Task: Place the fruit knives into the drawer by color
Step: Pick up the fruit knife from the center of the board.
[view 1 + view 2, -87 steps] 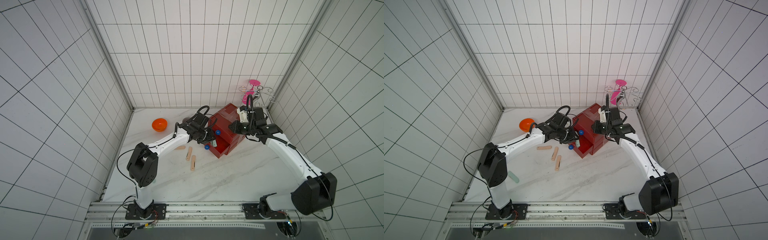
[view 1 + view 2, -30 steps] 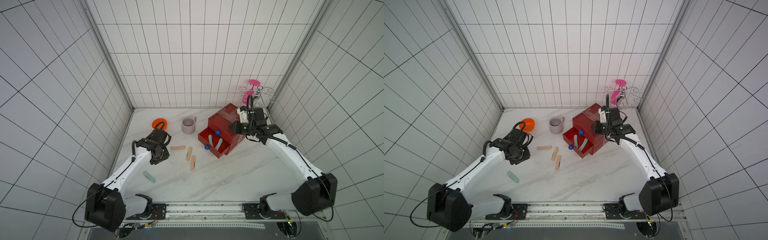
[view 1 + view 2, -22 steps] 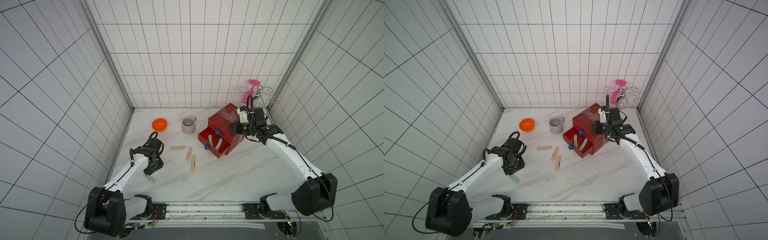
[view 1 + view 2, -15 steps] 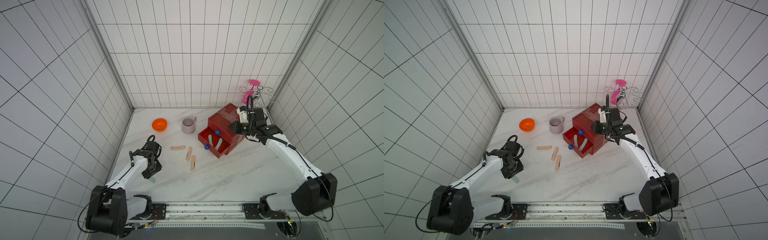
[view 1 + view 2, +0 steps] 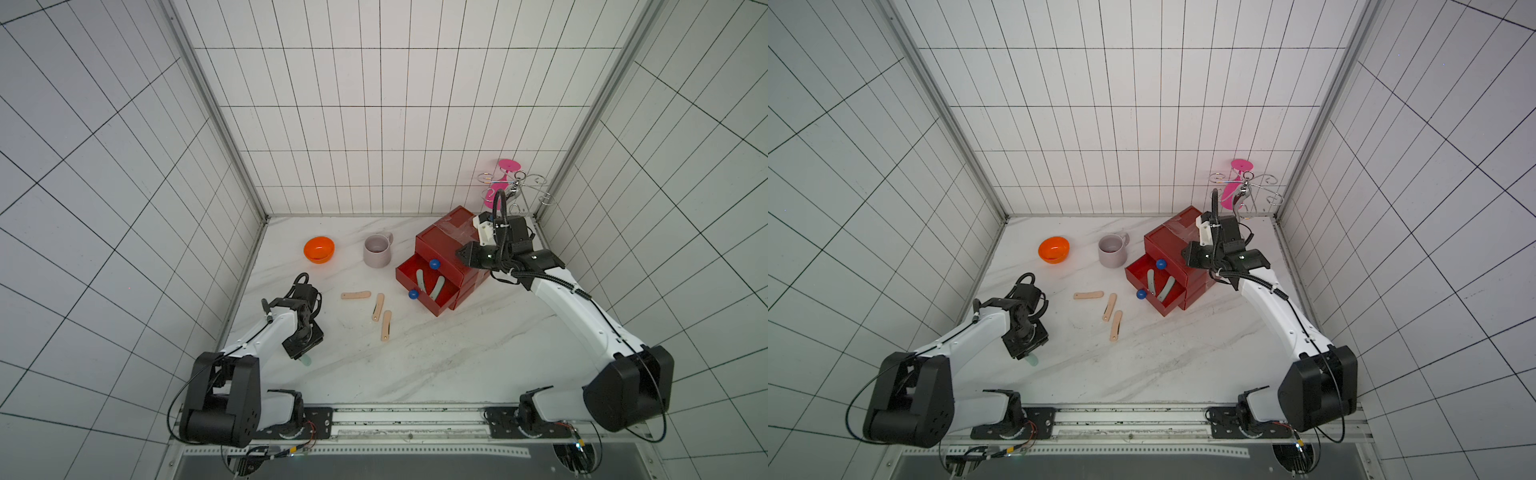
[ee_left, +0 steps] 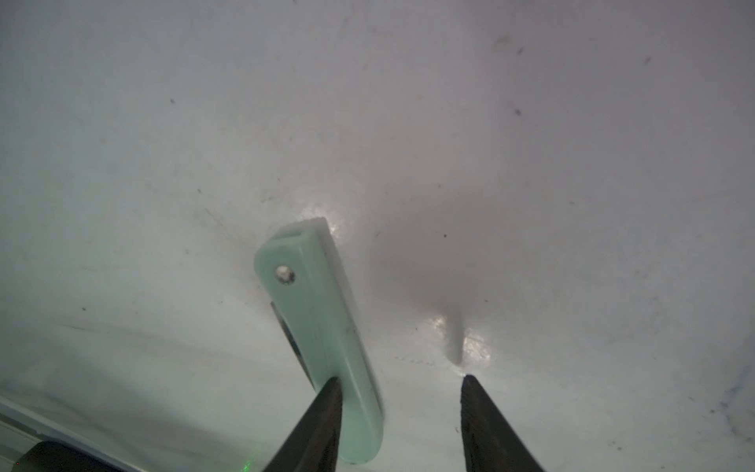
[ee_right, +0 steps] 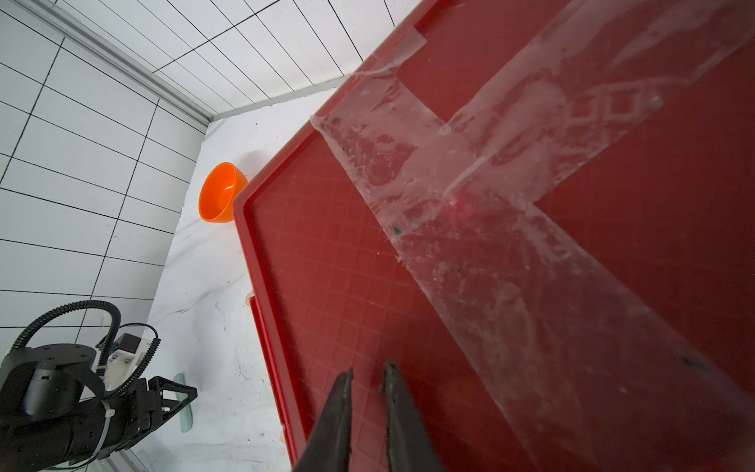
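left gripper (image 6: 398, 378): pointing down at the desk (image 6: 531, 163), jaws standing moderately apart, gripping nothing; one fingertip (image 6: 322, 412) is overlapping the pale mint knife.
pale mint knife (image 6: 322, 323): lying flat on the desk on the left arm's side, well apart from the drawer.
right gripper (image 7: 367, 367): hanging at the drawer's taped top, jaws nearly together, gripping nothing.
drawer (image 5: 440, 245): sitting at the back right, one tray pulled out and carrying two olive-grey knives (image 5: 437, 286).
peach-pink knives (image 5: 378, 306): three lying on the desk between the pale mint knife and the drawer.
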Available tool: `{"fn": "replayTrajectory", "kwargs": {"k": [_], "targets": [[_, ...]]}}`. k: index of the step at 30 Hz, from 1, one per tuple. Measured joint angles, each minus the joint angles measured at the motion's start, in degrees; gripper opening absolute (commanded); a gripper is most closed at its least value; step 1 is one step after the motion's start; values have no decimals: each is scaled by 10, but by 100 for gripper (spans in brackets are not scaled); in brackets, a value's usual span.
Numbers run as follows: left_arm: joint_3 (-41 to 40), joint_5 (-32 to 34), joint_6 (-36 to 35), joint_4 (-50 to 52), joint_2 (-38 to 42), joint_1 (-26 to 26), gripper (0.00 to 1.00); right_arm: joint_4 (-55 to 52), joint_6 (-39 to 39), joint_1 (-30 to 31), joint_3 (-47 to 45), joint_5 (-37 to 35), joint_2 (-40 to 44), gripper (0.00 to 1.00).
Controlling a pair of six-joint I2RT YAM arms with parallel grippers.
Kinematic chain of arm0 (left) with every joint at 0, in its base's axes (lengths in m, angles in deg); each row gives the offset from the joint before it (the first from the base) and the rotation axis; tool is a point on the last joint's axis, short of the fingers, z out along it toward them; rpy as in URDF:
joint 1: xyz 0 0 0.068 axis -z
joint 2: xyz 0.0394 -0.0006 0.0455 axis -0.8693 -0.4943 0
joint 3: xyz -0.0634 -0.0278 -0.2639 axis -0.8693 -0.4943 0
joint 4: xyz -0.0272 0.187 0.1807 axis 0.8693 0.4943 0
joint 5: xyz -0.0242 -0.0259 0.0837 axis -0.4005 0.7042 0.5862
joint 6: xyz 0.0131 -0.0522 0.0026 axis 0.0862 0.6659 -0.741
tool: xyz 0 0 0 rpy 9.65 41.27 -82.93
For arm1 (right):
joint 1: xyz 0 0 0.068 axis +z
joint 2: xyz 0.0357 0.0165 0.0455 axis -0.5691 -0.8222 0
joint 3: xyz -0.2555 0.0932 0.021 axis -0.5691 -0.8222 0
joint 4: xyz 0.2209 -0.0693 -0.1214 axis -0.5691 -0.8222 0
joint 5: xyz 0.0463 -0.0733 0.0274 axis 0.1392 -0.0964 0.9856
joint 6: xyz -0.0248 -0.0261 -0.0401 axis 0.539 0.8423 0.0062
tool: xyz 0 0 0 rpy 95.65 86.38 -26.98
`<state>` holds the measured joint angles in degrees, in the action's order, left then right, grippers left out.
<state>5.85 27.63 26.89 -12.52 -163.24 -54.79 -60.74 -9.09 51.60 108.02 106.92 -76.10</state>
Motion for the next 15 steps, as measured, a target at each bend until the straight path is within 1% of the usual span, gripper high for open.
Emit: {"fn": "replayTrajectory", "kwargs": {"k": [15], "targets": [[-20,3,37,17,44,-3,51,6,0,0,-2,4,-1,18]]}}
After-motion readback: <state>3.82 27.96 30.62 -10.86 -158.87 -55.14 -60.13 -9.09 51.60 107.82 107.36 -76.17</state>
